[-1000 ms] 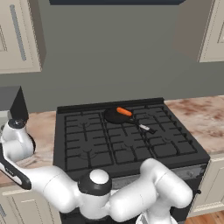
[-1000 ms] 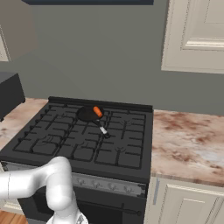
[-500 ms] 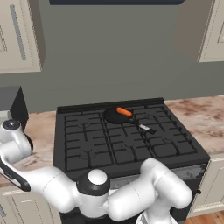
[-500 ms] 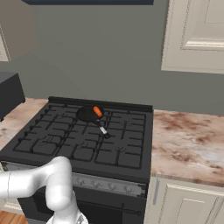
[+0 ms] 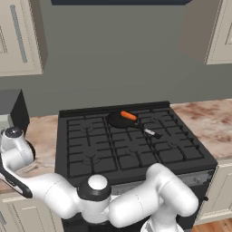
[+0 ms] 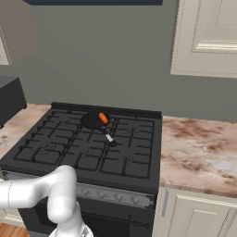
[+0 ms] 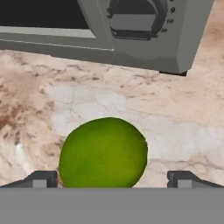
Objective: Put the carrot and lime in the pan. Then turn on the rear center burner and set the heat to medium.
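Green and round, lime (image 7: 103, 152) resting on the marbled bench (image 7: 183, 127), near a grey appliance (image 7: 131, 30) with a dial standing further back on the same surface. Sits between the two dark tips of the pincer (image 7: 113, 178), nearer the left tip than the right. Tips spread wide apart, touching nothing, nothing held yet.

Orange carrot (image 5: 128, 116) already lying across the pan (image 5: 120, 120) on the stove (image 5: 131, 149), toward its rear edge, handle (image 5: 148, 131) pointing to the front right. So lime not yet lifted, rear center burner (image 6: 127, 121) not yet lit.

Likely troubles from here, as judgement only:
- Off-centre closing. With the fruit nearer one tip, that tip would probably strike first and shove it sideways; being round and smooth, could roll away over the bench or squirt out forward toward the appliance.
- Closing too high on the curve. Could pinch above the widest part and pop the lime downward and out.
- Long carry from the bench left of the stove over to the pan. A weak hold might drop it on the grates, from where it could roll off.
- Release into the shallow pan. Might bounce over the low rim or knock the carrot.
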